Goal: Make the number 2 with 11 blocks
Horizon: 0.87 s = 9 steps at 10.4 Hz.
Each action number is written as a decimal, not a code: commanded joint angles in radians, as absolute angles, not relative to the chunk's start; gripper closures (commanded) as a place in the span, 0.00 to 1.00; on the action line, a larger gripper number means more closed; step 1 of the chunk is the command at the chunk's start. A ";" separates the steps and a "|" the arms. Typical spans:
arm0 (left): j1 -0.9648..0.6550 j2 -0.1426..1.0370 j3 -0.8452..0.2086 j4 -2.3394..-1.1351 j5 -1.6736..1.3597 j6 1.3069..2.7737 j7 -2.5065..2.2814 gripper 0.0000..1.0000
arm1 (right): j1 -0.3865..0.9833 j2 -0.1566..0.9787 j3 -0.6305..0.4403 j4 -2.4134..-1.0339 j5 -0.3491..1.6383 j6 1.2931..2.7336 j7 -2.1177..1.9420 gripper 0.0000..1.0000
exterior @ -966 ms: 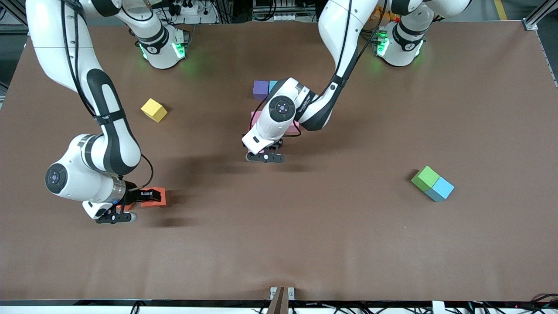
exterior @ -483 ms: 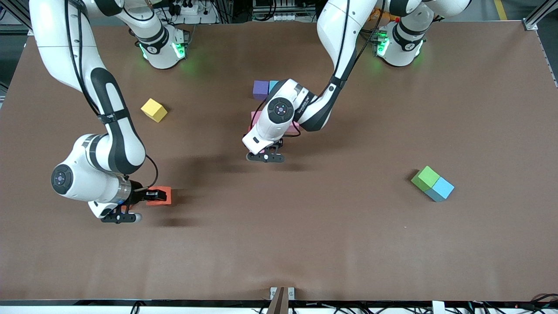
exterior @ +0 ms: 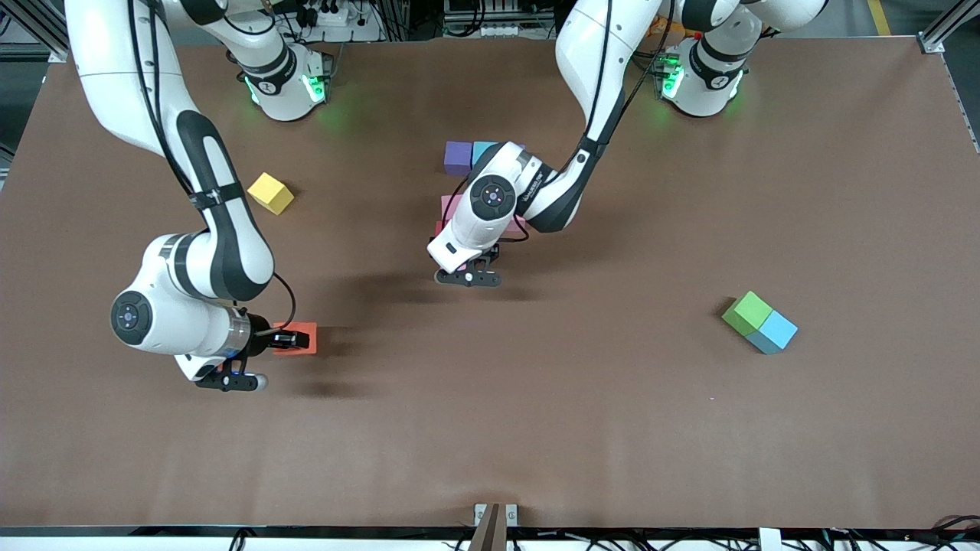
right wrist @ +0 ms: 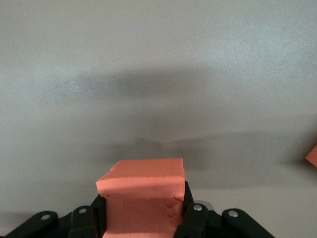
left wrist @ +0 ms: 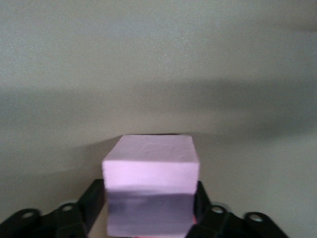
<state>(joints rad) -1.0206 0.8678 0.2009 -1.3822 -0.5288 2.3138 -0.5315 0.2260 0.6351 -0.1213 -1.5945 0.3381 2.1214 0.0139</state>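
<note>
As the number 2 stands now: only a start shows, a purple block (exterior: pixel 458 157) touching a blue block (exterior: pixel 482 151), with pink blocks (exterior: pixel 450 207) just nearer the front camera, mostly hidden under the left arm.
Left gripper (left wrist: pixel 151 220): low over that cluster with a pink block (left wrist: pixel 150 161) sitting square in it. Whether it grips the cube or has let go cannot be told.
Likely reason: the cube is being set flush against its neighbours to extend the digit's column.
Right gripper (right wrist: pixel 143 210): clamped shut on the orange block (exterior: pixel 300 337), toward the right arm's end of the table (exterior: pixel 612 428).
Why held so: the pinch is on two flat faces with the cube level, so it should go down square.
Yellow block (exterior: pixel 270 193): loose, farther from the front camera than the orange one.
Green block (exterior: pixel 747 313) and sky-blue block (exterior: pixel 777 331): touching each other, toward the left arm's end, well apart from the cluster.
Progress: early, several cubes not yet fetched.
</note>
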 commanded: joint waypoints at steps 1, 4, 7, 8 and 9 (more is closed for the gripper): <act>-1.035 0.879 0.225 -1.359 -0.555 2.299 -0.526 0.00 | 0.222 0.632 -0.121 -1.583 0.322 2.102 0.040 0.86; -1.051 0.868 0.227 -1.358 -0.554 2.299 -0.534 0.00 | 0.224 0.630 -0.121 -1.583 0.322 2.102 0.043 0.86; -1.132 0.812 0.323 -1.361 -0.554 2.258 -0.540 0.00 | 0.258 0.623 -0.120 -1.568 0.322 2.077 0.083 0.86; -1.147 0.783 0.362 -1.361 -0.554 2.217 -0.538 0.00 | 0.259 0.624 -0.120 -1.565 0.324 2.077 0.080 0.86; -1.149 0.747 0.394 -1.370 -0.552 2.176 -0.540 0.00 | 0.264 0.623 -0.120 -1.560 0.322 2.077 0.074 0.86</act>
<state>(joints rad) -1.1282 0.8129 0.3332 -1.3434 -0.5317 2.2423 -0.5339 0.2640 0.6331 -0.1224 -1.5717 0.3369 2.0965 0.0577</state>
